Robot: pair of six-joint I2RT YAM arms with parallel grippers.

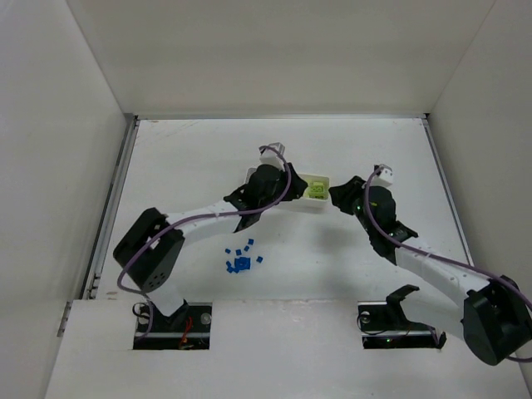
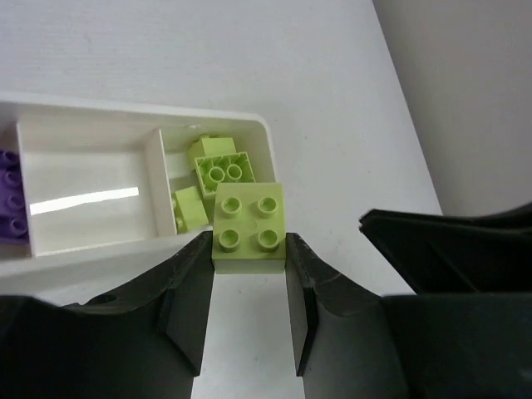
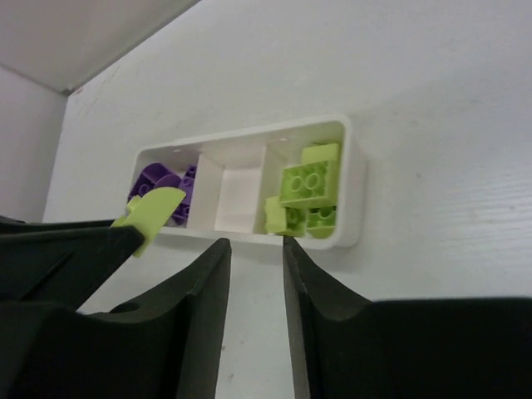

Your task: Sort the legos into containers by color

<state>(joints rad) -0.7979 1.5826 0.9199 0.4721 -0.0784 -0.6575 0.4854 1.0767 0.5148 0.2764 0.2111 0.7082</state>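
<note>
My left gripper (image 2: 248, 249) is shut on a yellow-green four-stud brick (image 2: 249, 226), held just in front of the near rim of the white tray (image 2: 100, 112), by its right compartment. That compartment holds several yellow-green bricks (image 2: 218, 170). The middle compartment is bare and the left one holds purple bricks (image 2: 8, 199). My right gripper (image 3: 255, 245) is open and empty, pointing at the tray's near wall (image 3: 353, 191). In the top view the left gripper (image 1: 287, 195) covers most of the tray (image 1: 320, 179), and the right gripper (image 1: 339, 198) is at its right end.
Several tiny dark blue bricks (image 1: 240, 261) lie in a loose heap on the table, nearer the arm bases and to the left of the tray. White walls enclose the table on three sides.
</note>
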